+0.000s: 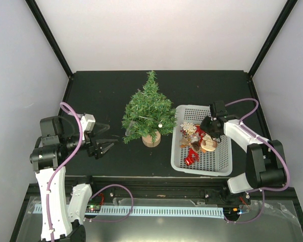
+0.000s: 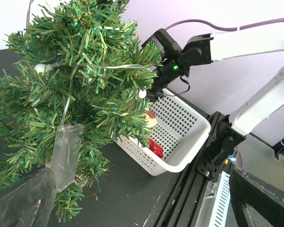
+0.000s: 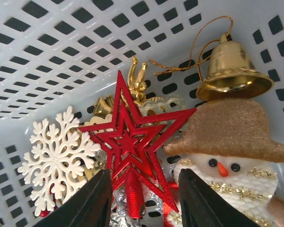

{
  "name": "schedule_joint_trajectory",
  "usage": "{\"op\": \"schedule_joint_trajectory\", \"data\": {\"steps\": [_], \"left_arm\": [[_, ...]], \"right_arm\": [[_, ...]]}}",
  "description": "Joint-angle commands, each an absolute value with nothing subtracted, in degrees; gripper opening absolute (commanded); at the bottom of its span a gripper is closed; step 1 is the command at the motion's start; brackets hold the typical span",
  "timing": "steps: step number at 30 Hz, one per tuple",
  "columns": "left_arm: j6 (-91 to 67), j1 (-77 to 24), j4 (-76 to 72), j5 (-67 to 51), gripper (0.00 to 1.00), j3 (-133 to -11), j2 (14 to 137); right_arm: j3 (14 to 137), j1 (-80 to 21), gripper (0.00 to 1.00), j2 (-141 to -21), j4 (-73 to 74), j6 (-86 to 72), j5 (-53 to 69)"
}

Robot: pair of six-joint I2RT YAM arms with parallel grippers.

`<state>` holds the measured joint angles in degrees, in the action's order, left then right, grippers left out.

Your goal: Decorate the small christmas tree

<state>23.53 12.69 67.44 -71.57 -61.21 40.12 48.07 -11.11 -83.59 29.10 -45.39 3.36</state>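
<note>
Small christmas tree (image 1: 149, 113) upright just right of wide-open left gripper (image 1: 107, 137); right gripper (image 3: 143, 198) apart from it, down in white basket (image 1: 212, 164), jaws partly spread astride red star (image 3: 132, 142).

white basket (image 3: 47, 42): smooth, slightly glossy perforated plastic. red star (image 3: 132, 142): glossy, metallic-look plastic. gold bell (image 3: 232, 71): shiny, polished metal look. snowman (image 3: 222, 165): fuzzy white cloth, brown velvety hat. snowflake (image 3: 57, 158): matt cream plastic. small christmas tree (image 1: 149, 108): bristly green plastic needles, light wood base (image 1: 151, 138). table (image 1: 101, 91): matt black.
</note>
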Motion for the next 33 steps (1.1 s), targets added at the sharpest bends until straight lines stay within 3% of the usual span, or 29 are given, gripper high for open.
{"op": "schedule_joint_trajectory", "data": {"steps": [1, 15, 33], "left_arm": [[23.5, 13.1, 66.6, -71.9, 0.99, -61.4, 40.0], [23.6, 13.2, 66.5, -71.7, 0.99, -61.3, 39.9], [23.5, 13.4, 66.4, -71.8, 0.99, -61.1, 39.5]], "right_arm": [[49.1, -10.6, 0.4, -84.2, 30.6, -45.6, 1.0], [43.2, -8.6, 0.4, -87.6, 18.5, -47.0, 9.2], [40.9, -8.4, 0.29, -82.4, 14.1, -45.0, 8.3]]}}
